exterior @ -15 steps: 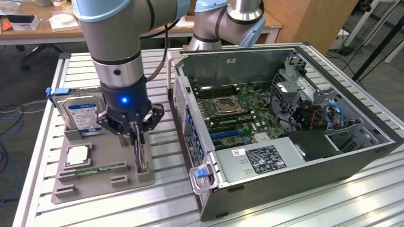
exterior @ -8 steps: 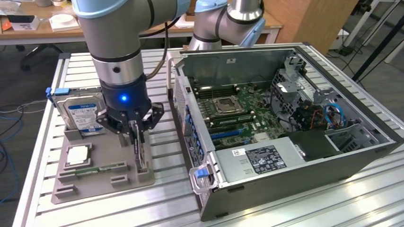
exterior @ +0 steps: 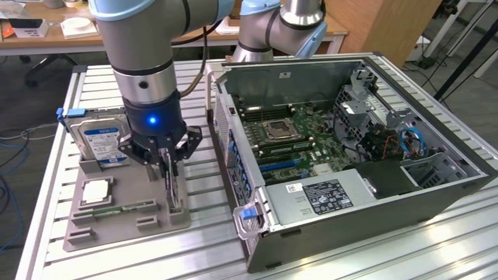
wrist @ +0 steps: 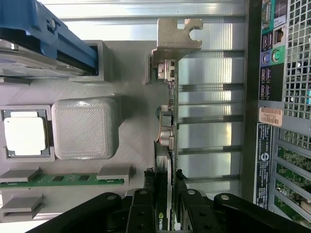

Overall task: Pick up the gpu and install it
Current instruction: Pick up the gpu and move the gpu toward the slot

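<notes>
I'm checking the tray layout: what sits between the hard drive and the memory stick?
A processor chip and a raised gray block, side by side on the tray, between the hard drive and the memory stick; the wrist view shows both.

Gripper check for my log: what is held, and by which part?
The thin dark circuit card, fingers pinching its upper edge, away from its silvery bracket.

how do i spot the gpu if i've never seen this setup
Find the open computer case; the grey tray lies on the exterior view's left of it. The gpu stands on edge at the tray's case-side edge, pinched by the gripper. Unlike the boxy blue-labelled hard drive and flat green memory stick, it is a thin dark card with a silvery bracket.
</notes>
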You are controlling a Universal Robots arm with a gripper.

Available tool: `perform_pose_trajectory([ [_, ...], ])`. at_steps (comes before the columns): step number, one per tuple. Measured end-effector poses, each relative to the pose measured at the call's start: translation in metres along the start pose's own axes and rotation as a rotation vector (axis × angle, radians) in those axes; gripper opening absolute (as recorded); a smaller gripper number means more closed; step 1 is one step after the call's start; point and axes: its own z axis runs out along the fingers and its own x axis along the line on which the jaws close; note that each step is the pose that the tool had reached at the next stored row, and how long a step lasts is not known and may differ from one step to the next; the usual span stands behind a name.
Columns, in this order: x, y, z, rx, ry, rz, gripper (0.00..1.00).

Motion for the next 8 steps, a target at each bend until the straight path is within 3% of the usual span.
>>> perform_pose_trajectory([
  [8,-0.0002,-0.0004,-0.0057,0.0043,-0.0003,0.000,0.26],
])
